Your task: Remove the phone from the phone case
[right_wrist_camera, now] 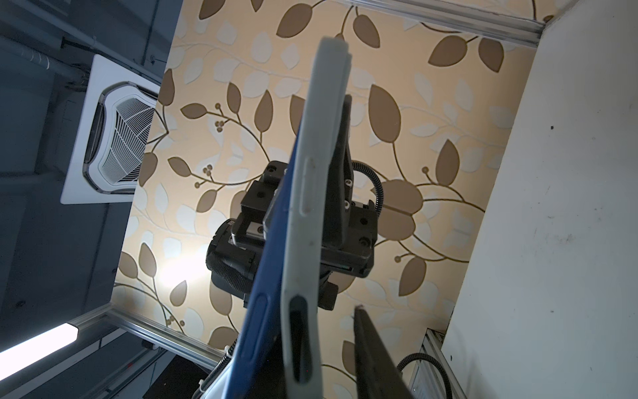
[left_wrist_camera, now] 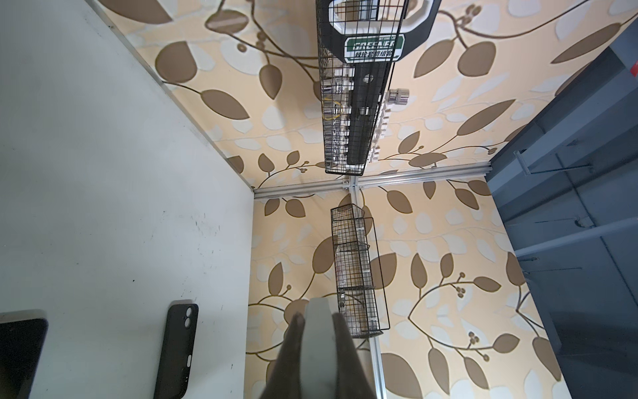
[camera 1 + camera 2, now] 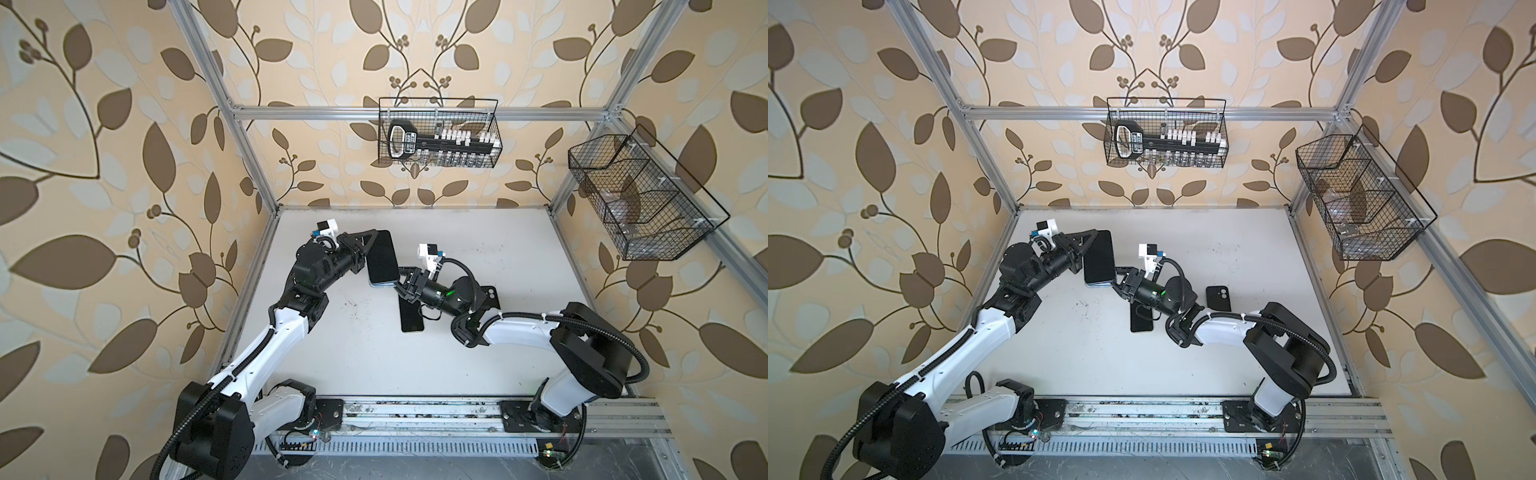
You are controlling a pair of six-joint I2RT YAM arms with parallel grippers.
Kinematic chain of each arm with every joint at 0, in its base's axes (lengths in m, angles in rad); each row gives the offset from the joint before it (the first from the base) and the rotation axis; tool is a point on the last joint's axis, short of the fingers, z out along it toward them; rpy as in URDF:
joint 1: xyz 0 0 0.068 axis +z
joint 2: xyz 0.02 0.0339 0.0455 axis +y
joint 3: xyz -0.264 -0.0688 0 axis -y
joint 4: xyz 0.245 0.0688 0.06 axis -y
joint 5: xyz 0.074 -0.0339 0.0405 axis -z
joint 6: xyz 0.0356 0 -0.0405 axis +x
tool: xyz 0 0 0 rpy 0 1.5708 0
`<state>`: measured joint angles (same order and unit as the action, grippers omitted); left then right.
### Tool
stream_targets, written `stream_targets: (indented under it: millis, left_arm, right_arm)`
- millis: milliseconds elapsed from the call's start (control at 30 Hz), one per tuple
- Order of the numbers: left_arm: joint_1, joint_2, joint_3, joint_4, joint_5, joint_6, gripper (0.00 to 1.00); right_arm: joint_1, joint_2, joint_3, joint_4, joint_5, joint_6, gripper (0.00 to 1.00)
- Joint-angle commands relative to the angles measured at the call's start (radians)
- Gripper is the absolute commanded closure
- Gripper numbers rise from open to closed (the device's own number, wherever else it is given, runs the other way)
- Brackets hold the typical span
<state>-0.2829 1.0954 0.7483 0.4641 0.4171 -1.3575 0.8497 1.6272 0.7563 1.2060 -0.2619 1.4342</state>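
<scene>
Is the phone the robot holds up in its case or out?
Seems partly out: in the right wrist view the blue phone gapes away from the pale case at one end, but lies against it further along.

Scuffed white table [image 3: 478, 249], flat on it a dark phone [image 3: 411, 322] and, apart, a black phone case [image 3: 1218, 298]

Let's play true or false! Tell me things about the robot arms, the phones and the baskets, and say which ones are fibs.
1. The left gripper holds a phone up off the table. True.
2. The pale case is completely off that phone. False: it is on the phone, pulled away from the blue edge only at one end.
3. A black case lies flat on the table. True.
4. The wire basket on the back wall is empty. False: a black tool rack with white pieces sits inside it.
</scene>
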Motion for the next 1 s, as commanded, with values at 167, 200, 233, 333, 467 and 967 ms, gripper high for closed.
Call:
stream_targets:
  millis: [167, 200, 233, 333, 467, 967]
  left_arm:
    - [-0.01, 0.008, 0.026, -0.05, -0.011, 0.117, 1.0]
    - [-0.01, 0.008, 0.025, -0.058, -0.012, 0.126, 1.0]
    - [-0.01, 0.006, 0.026, -0.071, -0.012, 0.137, 1.0]
    - [-0.011, 0.004, 0.028, -0.105, -0.017, 0.164, 1.0]
    - [-0.009, 0.004, 0.026, -0.113, -0.017, 0.176, 0.97]
    - [-0.01, -0.025, 0.037, -0.171, -0.024, 0.202, 0.61]
  right_arm:
    - [0.008, 0.014, -0.012, 0.168, 0.016, 0.076, 0.83]
    - [0.008, 0.016, -0.012, 0.171, 0.018, 0.081, 0.84]
    - [0.008, 0.019, -0.014, 0.176, 0.019, 0.087, 0.86]
    - [0.008, 0.027, -0.014, 0.185, 0.022, 0.106, 0.89]
    - [0.009, 0.038, -0.015, 0.209, 0.029, 0.13, 0.94]
    - [0.007, 0.036, -0.025, 0.216, 0.046, 0.152, 1.0]
